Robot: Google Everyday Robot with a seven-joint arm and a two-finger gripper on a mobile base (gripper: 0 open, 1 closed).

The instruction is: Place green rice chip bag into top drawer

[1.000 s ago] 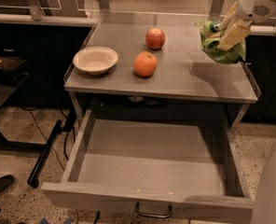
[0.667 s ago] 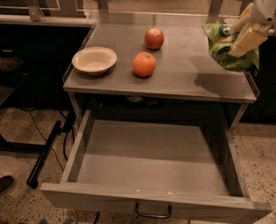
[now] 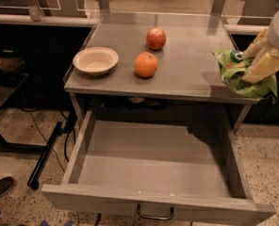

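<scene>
Gripper (image 3: 258, 65) is clenching the green bag (image 3: 237, 79) at the table's (image 3: 186, 69) right edge. The bag is spreading out below the fingers and to their left, and I cannot tell whether it is touching the table. Below the table's front, the drawer (image 3: 144, 199) is standing pulled open. On the table a bowl (image 3: 95, 60), an orange (image 3: 145, 64) and an apple (image 3: 156, 38) are sitting.

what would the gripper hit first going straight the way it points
The gripper, at the table's right edge and shut on the green rice chip bag, points down-left; it would likely press the bag onto that edge, not the top drawer; depth unclear.
</scene>
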